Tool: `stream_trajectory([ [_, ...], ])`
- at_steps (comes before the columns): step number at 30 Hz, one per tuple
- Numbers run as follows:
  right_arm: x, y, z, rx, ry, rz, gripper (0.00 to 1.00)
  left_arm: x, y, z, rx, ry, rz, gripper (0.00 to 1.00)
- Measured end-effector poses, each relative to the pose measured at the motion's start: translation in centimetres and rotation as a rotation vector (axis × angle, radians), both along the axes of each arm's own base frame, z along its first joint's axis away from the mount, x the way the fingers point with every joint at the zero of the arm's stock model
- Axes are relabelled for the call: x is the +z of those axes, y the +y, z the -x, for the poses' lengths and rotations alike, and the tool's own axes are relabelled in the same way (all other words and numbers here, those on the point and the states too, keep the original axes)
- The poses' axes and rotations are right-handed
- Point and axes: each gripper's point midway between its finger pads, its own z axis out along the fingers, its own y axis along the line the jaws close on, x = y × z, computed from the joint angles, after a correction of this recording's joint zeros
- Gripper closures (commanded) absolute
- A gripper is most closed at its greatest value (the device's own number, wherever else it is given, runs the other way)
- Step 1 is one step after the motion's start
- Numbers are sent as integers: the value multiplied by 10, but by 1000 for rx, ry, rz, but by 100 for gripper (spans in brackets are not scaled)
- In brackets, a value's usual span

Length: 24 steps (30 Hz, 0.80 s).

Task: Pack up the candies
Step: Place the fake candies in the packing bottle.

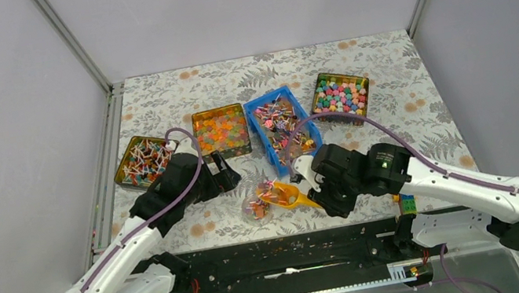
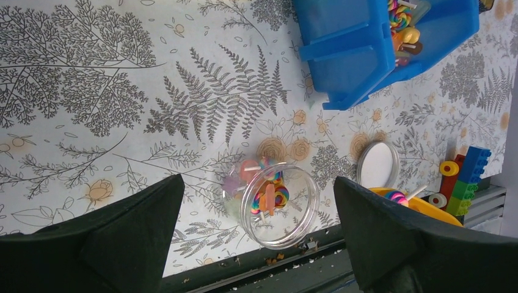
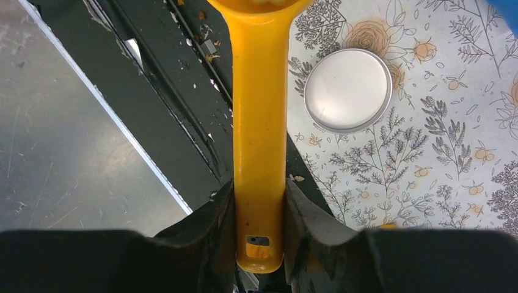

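The candies fill a blue bin at mid-table; the bin also shows in the left wrist view. A clear jar stands upright near the front edge with a few candies inside. My right gripper is shut on the handle of a yellow scoop. The scoop bowl sits at the jar's mouth with several candies in it. My left gripper is open and empty, just behind the jar, its fingers spread wide.
The jar's silver lid lies flat on the table beside the scoop. Three tins stand at the back: striped sticks, orange jelly pieces, pastel sweets. Toy bricks sit at the front edge by the black rail.
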Motion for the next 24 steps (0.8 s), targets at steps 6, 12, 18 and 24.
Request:
stream_trajectory([
  [6,-5,-2,4,29,11,35,100,-4,1,1,1,8,-6,3],
  [12,-8,-2,6,53,17,56,100,-7,2,2,4,16,-7,3],
  [18,-11,0,8,70,34,92,100,-3,2,3,6,3,4,3],
  [24,-12,5,7,79,44,114,100,-6,4,6,9,7,7,3],
])
